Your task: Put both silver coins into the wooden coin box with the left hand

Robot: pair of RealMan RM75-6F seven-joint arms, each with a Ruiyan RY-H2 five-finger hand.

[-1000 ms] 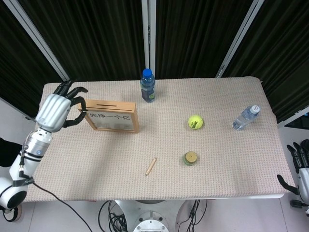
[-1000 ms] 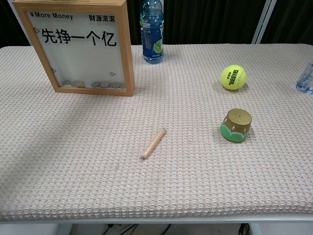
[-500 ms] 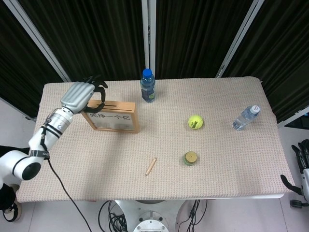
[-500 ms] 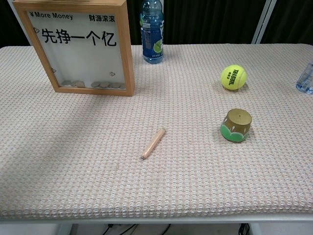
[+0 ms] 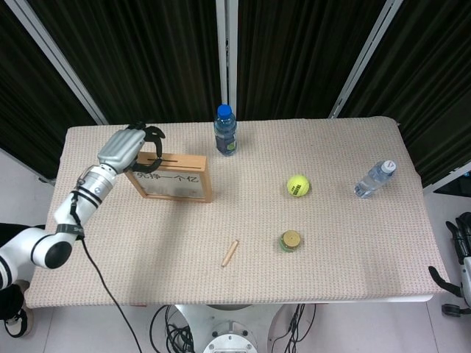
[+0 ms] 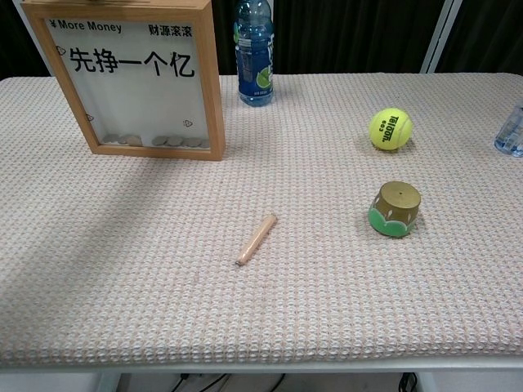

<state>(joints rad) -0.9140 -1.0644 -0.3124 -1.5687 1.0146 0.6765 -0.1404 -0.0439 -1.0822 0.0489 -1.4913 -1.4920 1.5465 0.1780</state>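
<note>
The wooden coin box [image 5: 173, 179] stands upright at the table's back left, its slot along the top. My left hand [image 5: 131, 145] hovers over the left end of that slot with its fingers curled down toward it. Any coin between those fingers is too small to make out. In the chest view the box [image 6: 135, 77] shows several silver coins [image 6: 176, 141] lying inside at its bottom, and the left hand is out of frame. My right hand [image 5: 462, 254] hangs off the table's right edge, holding nothing.
A blue-capped bottle [image 5: 225, 130] stands just right of the box. A tennis ball [image 5: 297, 184], a small green and gold pot [image 5: 291, 240], a wooden stick [image 5: 230, 253] and a clear bottle standing upright [image 5: 374, 178] are spread over the woven mat.
My left hand has swung from beside the box's left end up and right, over the slot, then settled slightly lower with fingers curled. The right hand shifted a little sideways.
</note>
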